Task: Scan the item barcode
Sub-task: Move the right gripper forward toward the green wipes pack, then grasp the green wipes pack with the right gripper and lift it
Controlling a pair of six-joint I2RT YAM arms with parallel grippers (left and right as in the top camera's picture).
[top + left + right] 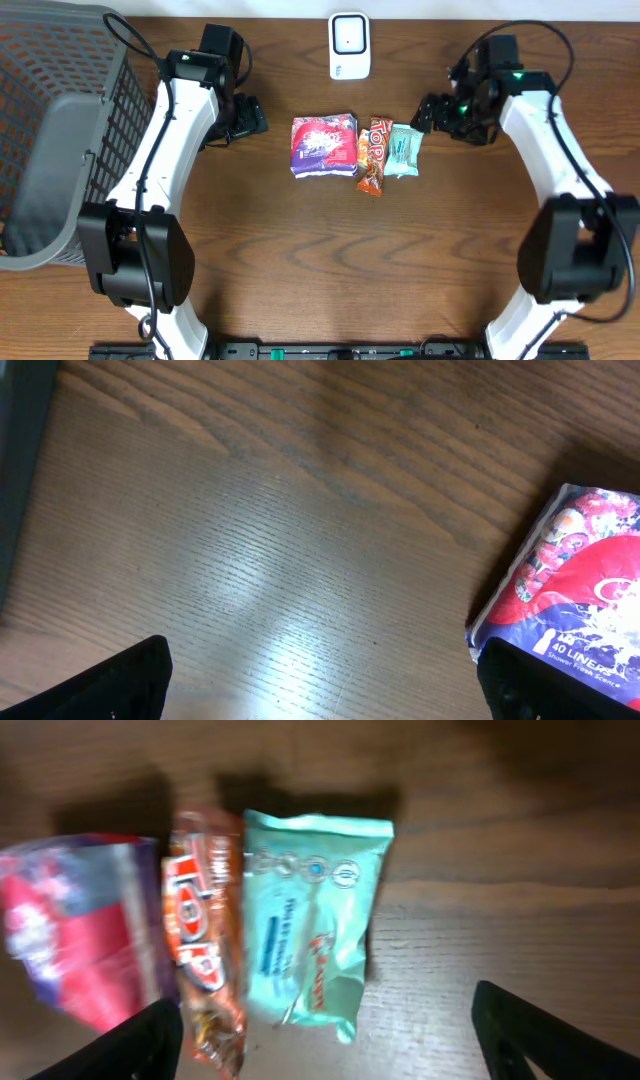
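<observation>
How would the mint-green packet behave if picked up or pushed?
The packet lies flat with crinkled film edges, so it is probably light and floppy. Its shiny wrapper may slip in a pinch. It sits right against the orange bar, so a sideways push would likely shift that too.

Top-down overhead; close wrist cams, shared pack [575, 590]

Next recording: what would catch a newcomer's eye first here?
Three bright packets lie side by side mid-table: a purple liner pack, an orange bar and a mint packet. A white scanner sits at the far edge behind them, and a large grey basket fills the left side.
</observation>
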